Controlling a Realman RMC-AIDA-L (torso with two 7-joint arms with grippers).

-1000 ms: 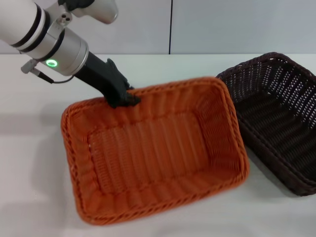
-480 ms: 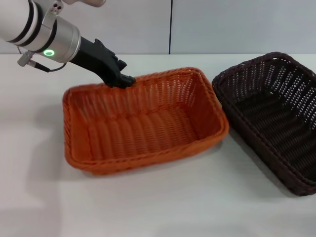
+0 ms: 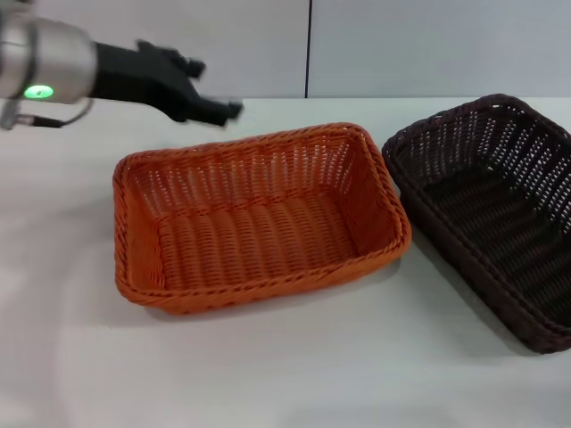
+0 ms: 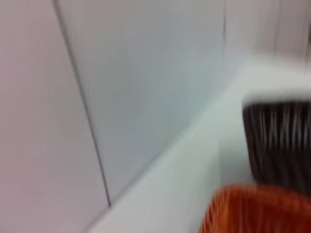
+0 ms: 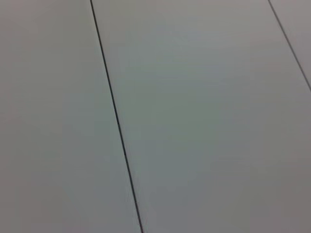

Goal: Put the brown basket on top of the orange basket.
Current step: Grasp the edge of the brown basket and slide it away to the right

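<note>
The orange basket (image 3: 259, 218) lies flat on the white table, left of centre, open side up and empty. The brown basket (image 3: 500, 209) sits just to its right, their near corners almost touching. My left gripper (image 3: 217, 87) is open and empty, hovering above and behind the orange basket's far rim, clear of it. The left wrist view shows a corner of the orange basket (image 4: 252, 208) with the brown basket (image 4: 279, 141) beyond it. My right gripper is out of view; its wrist view shows only wall panels.
The white table (image 3: 294, 366) has bare room in front of both baskets and to the left. A grey panelled wall (image 3: 401, 45) stands behind the table. The brown basket reaches the head view's right edge.
The left gripper held the orange basket's far rim with the basket tilted up. The basket now lies flat; the gripper has let go and risen back and to the left.
</note>
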